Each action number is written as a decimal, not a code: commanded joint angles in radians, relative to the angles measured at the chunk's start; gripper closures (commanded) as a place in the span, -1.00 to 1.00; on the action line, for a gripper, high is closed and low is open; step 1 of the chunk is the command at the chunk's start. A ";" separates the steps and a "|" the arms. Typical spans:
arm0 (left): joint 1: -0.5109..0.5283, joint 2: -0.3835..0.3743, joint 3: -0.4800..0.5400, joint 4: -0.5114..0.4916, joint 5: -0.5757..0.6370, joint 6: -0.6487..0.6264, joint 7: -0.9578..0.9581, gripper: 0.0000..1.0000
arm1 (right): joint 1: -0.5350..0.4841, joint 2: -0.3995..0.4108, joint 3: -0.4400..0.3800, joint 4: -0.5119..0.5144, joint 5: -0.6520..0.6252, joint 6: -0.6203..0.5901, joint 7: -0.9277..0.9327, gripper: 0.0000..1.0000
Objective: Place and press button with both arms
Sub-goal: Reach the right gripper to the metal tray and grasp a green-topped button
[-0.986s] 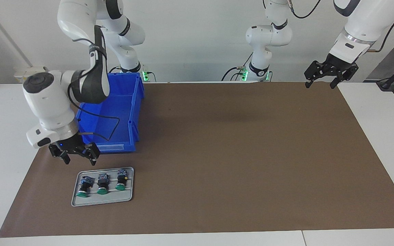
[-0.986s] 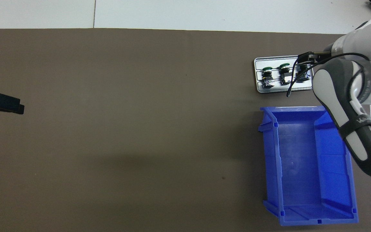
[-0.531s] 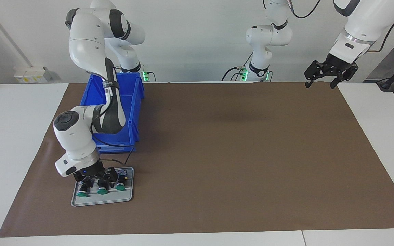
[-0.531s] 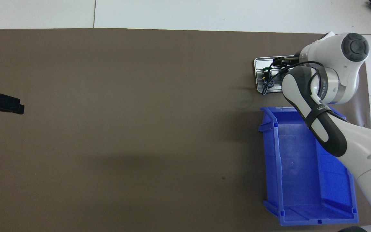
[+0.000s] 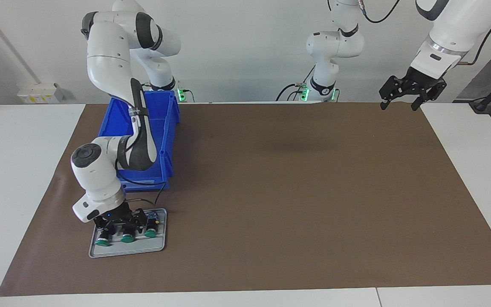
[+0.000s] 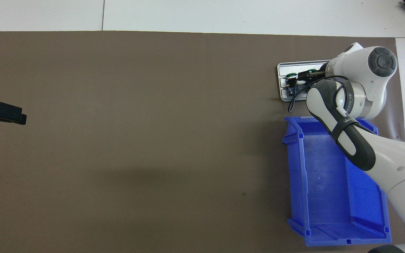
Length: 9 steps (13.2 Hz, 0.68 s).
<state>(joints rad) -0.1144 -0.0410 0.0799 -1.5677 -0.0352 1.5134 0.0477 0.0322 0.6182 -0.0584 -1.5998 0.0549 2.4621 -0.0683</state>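
Three green-capped buttons lie side by side in a grey tray (image 5: 126,252) at the right arm's end of the table. My right gripper (image 5: 124,224) is down on the tray, open. Its fingers stand either side of the black body of the middle button (image 5: 127,238). The other two buttons (image 5: 102,242) (image 5: 150,233) lie on either side of it. In the overhead view the right arm's wrist hides most of the tray (image 6: 282,67); two green caps (image 6: 291,75) still show. My left gripper (image 5: 399,104) hangs open over the mat's corner at the left arm's end and holds nothing.
A blue open bin (image 5: 166,128) stands on the brown mat (image 5: 292,192), nearer to the robots than the tray and close to it. The right arm's forearm reaches over the bin (image 6: 329,189). White table surrounds the mat.
The right arm swung over and came down from above the tray's near edge until its gripper sat among the buttons; in the last half second it only settled slightly. The left arm stayed still.
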 commanded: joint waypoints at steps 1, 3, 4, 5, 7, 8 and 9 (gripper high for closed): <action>0.001 -0.030 -0.003 -0.035 0.012 0.013 -0.011 -1.00 | -0.005 -0.012 0.006 -0.023 0.017 0.024 -0.028 -0.66; 0.001 -0.030 -0.003 -0.035 0.012 0.013 -0.011 -1.00 | -0.005 -0.014 0.006 -0.025 0.017 0.012 -0.028 -0.10; 0.002 -0.030 -0.003 -0.035 0.012 0.013 -0.011 -1.00 | -0.006 -0.014 0.008 -0.023 0.017 0.006 -0.030 0.54; 0.001 -0.030 -0.003 -0.035 0.012 0.013 -0.011 -1.00 | -0.006 -0.014 0.006 -0.020 0.017 -0.011 -0.027 1.00; 0.002 -0.030 -0.003 -0.035 0.012 0.013 -0.011 -1.00 | -0.017 -0.017 0.006 -0.002 0.014 -0.029 -0.027 1.00; 0.001 -0.030 -0.003 -0.035 0.012 0.013 -0.011 -1.00 | -0.009 -0.017 0.006 0.026 0.017 -0.057 -0.019 1.00; 0.002 -0.030 -0.003 -0.035 0.012 0.013 -0.011 -1.00 | 0.001 -0.015 0.005 0.072 0.010 -0.105 0.002 1.00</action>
<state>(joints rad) -0.1144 -0.0411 0.0799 -1.5677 -0.0352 1.5134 0.0477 0.0316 0.6142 -0.0595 -1.5859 0.0550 2.4323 -0.0686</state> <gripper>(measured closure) 0.000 0.599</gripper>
